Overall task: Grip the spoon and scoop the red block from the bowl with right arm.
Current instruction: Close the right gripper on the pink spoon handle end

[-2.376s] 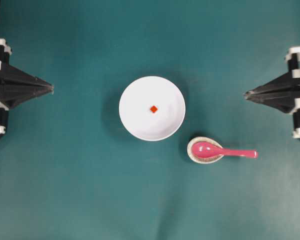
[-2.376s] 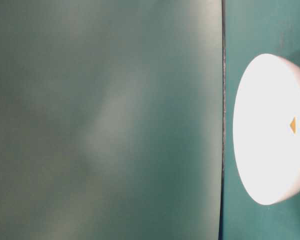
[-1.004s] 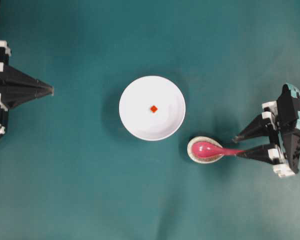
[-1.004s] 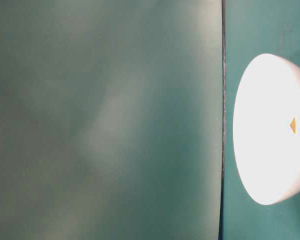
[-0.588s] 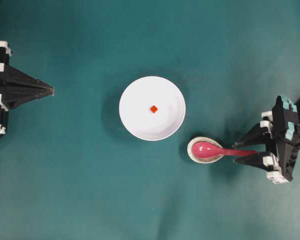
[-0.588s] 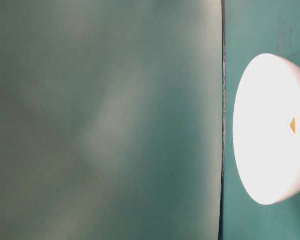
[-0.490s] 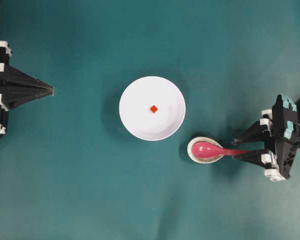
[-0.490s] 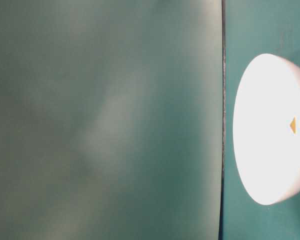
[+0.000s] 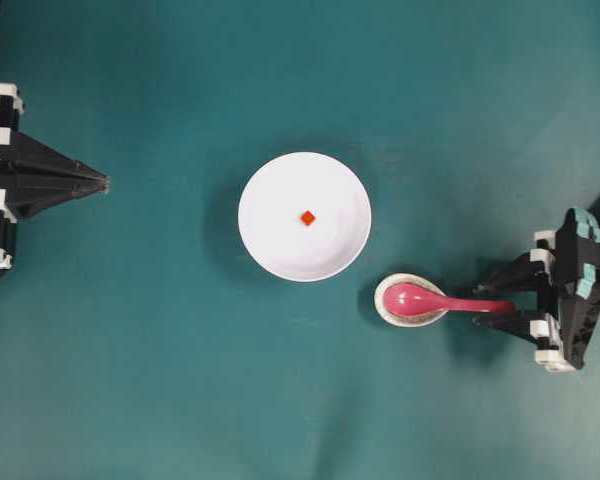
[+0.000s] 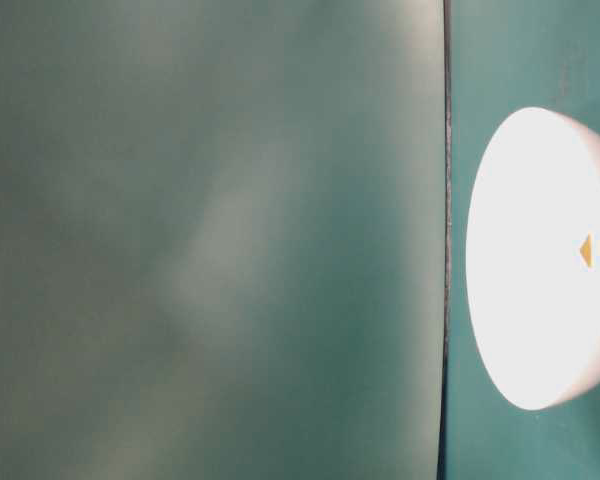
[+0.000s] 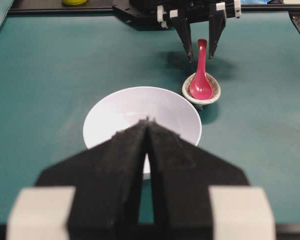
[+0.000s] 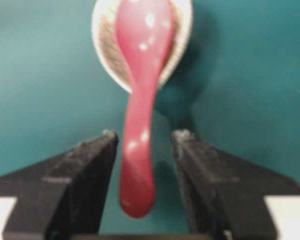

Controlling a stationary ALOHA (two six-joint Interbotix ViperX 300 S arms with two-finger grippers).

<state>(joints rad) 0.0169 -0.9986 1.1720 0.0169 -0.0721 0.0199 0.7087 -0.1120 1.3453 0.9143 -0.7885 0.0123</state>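
Lowered, right end effector (image 12: 142, 137) now straddles spoon (image 9: 440, 301) handle, fingers pointing left.

A teal table (image 9: 180, 380) carries the white bowl (image 9: 280, 250) and a small speckled dish (image 9: 385, 305).

1. A table (image 9: 160, 380) covered edge to edge in dark teal matte cloth, faintly creased
2. Soft, even overhead light casts mild shadows
3. A black rail (image 11: 65, 10) runs along the far edge
4. A yellow-green object (image 11: 74, 2) sits beyond the rail
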